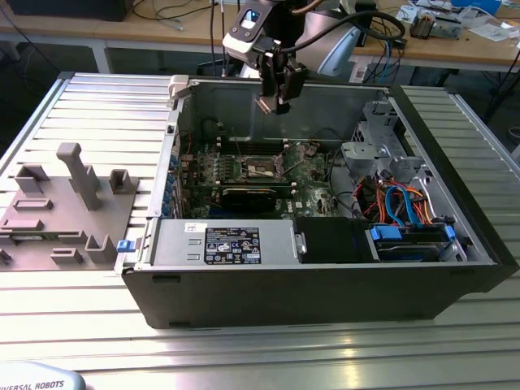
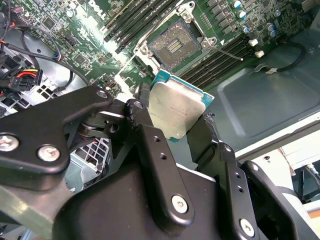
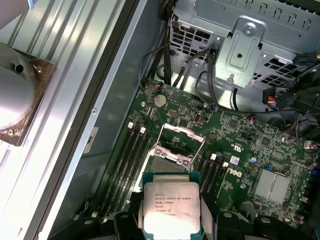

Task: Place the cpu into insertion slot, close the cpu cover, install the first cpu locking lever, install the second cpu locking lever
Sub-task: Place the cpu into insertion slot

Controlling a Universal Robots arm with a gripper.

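cpu (image 2: 177,107): pinched by two opposite edges between the black jaws. It is carried in the air over the open computer case (image 1: 325,276), above the motherboard (image 1: 244,175) and clear of it, as seen at the arm's tip in the exterior view (image 1: 264,106).
Reason for the hold: an edge grip leaves the underside free to meet the socket; this is judged, not seen.
Jaws: pressed against the chip's sides, nothing else touched.
cpu, appearance: a small flat square with a silver-grey metal top, printed text on it and a thin green-blue border around it. It is held slightly tilted in the second wrist view.
insertion slot (image 2: 175,46): a square socket with a dark centre and a bright metal rim. It is unoccupied and lies between the long narrow memory slots.
cpu cover (image 3: 174,154): a thin silvery frame, seemingly lifted off the socket so that the chip can be admitted.
Progress: the first step is judged under way; the chip is not yet seated.
Surface (image 1: 106,106): ribbed metal, on which the case rests.
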